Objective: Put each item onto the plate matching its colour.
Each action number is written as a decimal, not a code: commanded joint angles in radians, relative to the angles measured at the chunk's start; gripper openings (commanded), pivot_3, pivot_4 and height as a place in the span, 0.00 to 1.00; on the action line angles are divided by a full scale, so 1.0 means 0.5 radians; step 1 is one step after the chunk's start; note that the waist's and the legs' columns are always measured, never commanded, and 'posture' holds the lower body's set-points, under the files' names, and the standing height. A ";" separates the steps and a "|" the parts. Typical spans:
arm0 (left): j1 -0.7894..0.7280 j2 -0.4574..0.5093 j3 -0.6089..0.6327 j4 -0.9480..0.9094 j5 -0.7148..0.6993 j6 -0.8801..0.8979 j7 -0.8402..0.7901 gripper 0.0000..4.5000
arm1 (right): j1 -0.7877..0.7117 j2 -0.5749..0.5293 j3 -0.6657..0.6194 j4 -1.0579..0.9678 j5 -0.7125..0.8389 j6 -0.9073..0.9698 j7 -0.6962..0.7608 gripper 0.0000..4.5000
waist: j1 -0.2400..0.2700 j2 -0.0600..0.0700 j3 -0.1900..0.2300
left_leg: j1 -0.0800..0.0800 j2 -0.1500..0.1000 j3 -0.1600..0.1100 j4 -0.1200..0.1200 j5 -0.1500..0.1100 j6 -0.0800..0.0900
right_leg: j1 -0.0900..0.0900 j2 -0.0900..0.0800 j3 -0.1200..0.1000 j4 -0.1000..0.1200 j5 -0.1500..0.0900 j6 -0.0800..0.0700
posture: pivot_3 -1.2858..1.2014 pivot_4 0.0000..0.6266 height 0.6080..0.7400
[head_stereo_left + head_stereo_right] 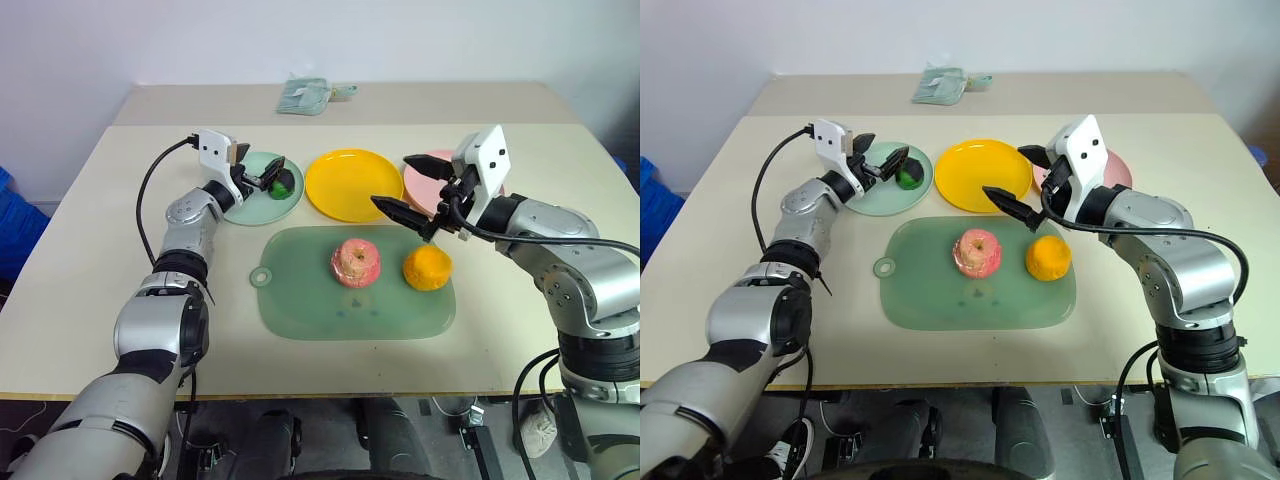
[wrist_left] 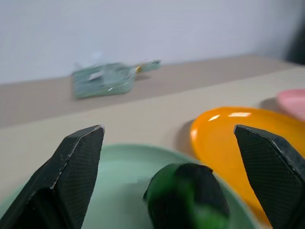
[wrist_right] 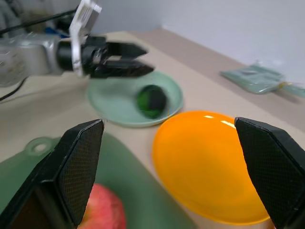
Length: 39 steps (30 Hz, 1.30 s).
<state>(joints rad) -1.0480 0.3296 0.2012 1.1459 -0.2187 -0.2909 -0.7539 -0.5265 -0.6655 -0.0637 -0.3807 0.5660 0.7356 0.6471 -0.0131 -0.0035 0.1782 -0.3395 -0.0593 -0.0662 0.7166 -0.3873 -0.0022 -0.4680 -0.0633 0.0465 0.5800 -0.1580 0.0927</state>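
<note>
The dark green-and-black fruit (image 1: 281,185) lies on the mint green plate (image 1: 258,210) at the left. My left gripper (image 1: 272,175) hovers just over that plate, open, with the fruit (image 2: 188,198) low between its spread fingers and free of them. The pink apple (image 1: 355,262) and the orange-yellow fruit (image 1: 427,268) rest on the green mat (image 1: 300,300). Between the mint plate and the pink plate (image 1: 420,182) stands the yellow plate (image 1: 352,183), with nothing on it. My right gripper (image 1: 392,182) hangs open above the mat's far edge, near the yellow and pink plates, holding nothing.
A pale-green thing with a handle, wrapped in clear plastic, lies at the far side of the table. The three plates stand in a row behind the mat. Bare tabletop stretches to the left of the mat and along the near edge.
</note>
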 commanded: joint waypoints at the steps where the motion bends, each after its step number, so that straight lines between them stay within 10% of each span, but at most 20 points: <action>1: 0.049 0.071 0.042 -0.270 -0.148 0.030 -0.374 0.99 | -0.010 -0.060 -0.013 -0.133 0.087 0.115 0.047 1.00 | -0.001 0.000 0.000 | 0.000 0.000 0.000 0.000 0.000 0.000 | 0.000 0.000 0.000 0.000 0.000 0.000 | 0.52 0.24 1.00; 10: 0.692 0.485 -0.152 -1.459 -0.605 0.956 -1.511 0.99 | -0.136 0.049 0.282 -0.117 0.017 0.358 -0.023 1.00 | -0.016 0.000 0.000 | 0.000 0.004 0.001 0.000 0.000 0.000 | -0.002 0.003 0.001 0.003 0.000 0.000 | 0.52 0.24 1.00; 32: 1.179 0.674 -0.165 -2.149 -0.714 1.273 -1.413 0.99 | -0.107 0.017 0.558 0.099 -0.089 0.574 0.169 1.00 | -0.001 0.000 0.000 | 0.002 0.003 -0.001 0.000 0.000 -0.001 | -0.001 0.002 0.000 0.000 0.000 0.000 | 0.52 0.24 1.00; 39: 1.159 0.651 -0.168 -2.108 -0.700 1.206 -1.394 1.00 | -0.156 0.006 0.523 0.109 -0.164 0.521 0.164 0.59 | -0.001 0.000 0.000 | 0.002 0.003 -0.001 0.000 0.001 -0.002 | -0.001 0.002 0.000 0.000 0.000 0.000 | 0.52 0.24 1.00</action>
<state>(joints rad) -0.4568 0.6518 0.1066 0.1025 -0.5580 0.3320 -1.4540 -0.5803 -0.6537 0.2254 -0.3180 0.4927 1.0119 0.7325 -0.0137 -0.0034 0.1782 -0.3386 -0.0576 -0.0665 0.7164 -0.3867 -0.0033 -0.4686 -0.0623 0.0463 0.5798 -0.1581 0.0925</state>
